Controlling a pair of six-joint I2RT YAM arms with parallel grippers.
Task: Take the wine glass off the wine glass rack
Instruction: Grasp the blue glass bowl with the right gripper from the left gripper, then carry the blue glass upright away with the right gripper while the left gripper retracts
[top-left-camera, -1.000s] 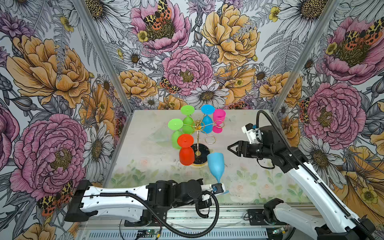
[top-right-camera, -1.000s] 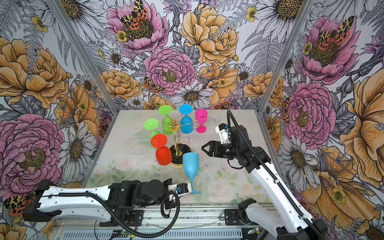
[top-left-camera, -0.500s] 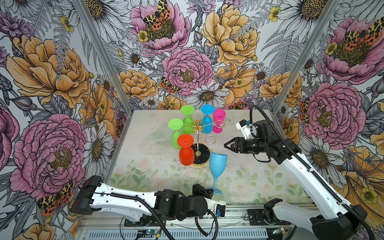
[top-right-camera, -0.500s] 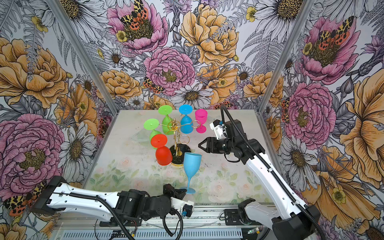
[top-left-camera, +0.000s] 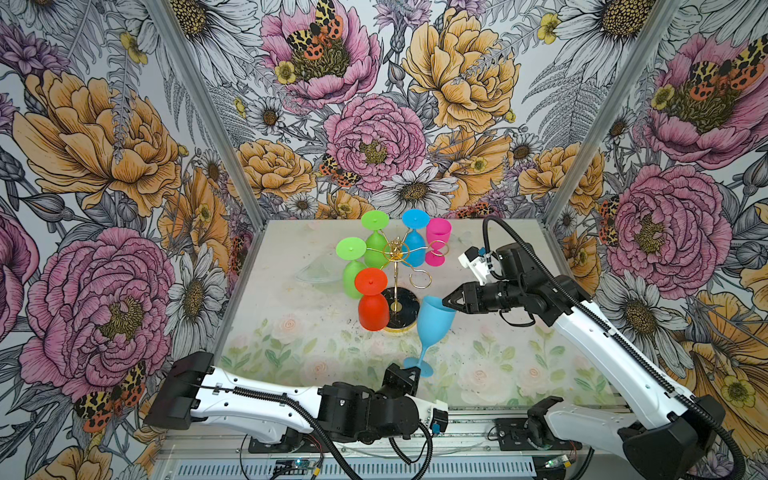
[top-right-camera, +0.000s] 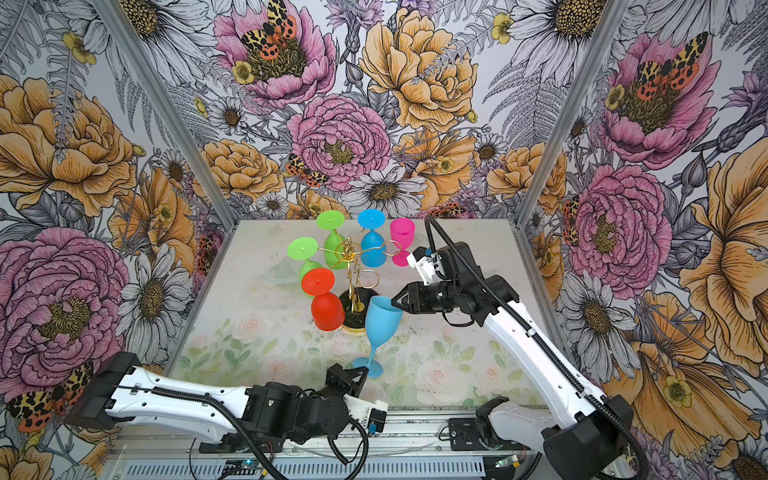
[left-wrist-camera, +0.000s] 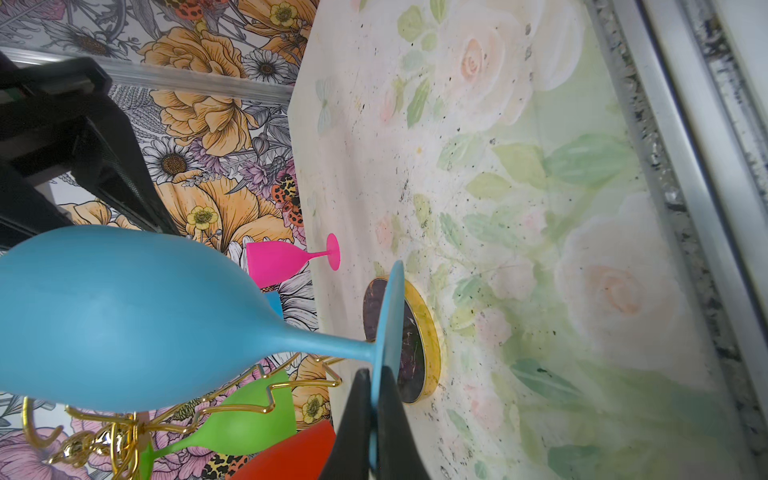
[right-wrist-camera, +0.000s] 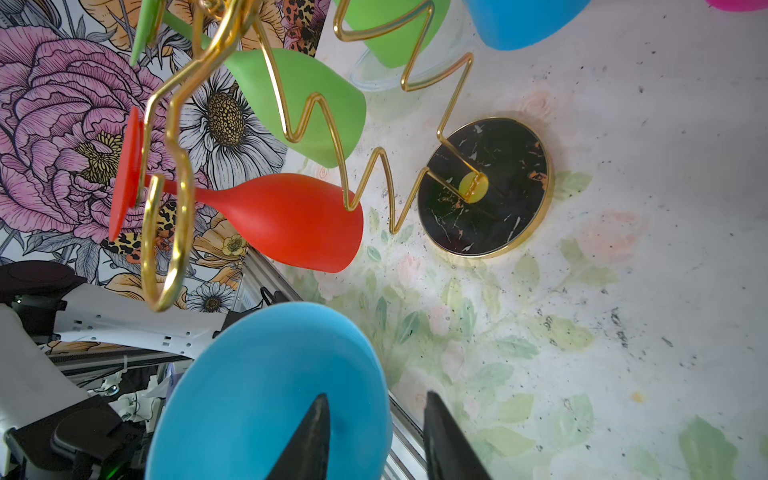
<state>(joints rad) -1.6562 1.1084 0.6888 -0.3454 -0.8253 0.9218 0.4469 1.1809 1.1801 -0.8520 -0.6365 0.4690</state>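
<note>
Two grippers are on one light blue wine glass (top-left-camera: 432, 324). It is held tilted, clear of the rack (top-left-camera: 405, 307) and just beside the rack's round black base.

The left gripper (top-left-camera: 409, 368) is clamped on the glass's flat foot. In its wrist view the two black fingers (left-wrist-camera: 353, 419) press on either side of the thin blue disc, and the stem runs away from their tips. The foot is clear of the table (top-left-camera: 291, 332).

The right gripper (top-left-camera: 446, 301) meets the rim of the bowl from the side with its fingers apart. One fingertip (right-wrist-camera: 316, 419) sits inside the mouth of the bowl and the other outside, with the wall of the glass between them and a gap on each side.

Beyond those fingertips a red glass (top-left-camera: 372, 309) hangs upside down from a gold hook. Further off, past the rack, a pink glass (top-left-camera: 437, 241) stands upright.
</note>
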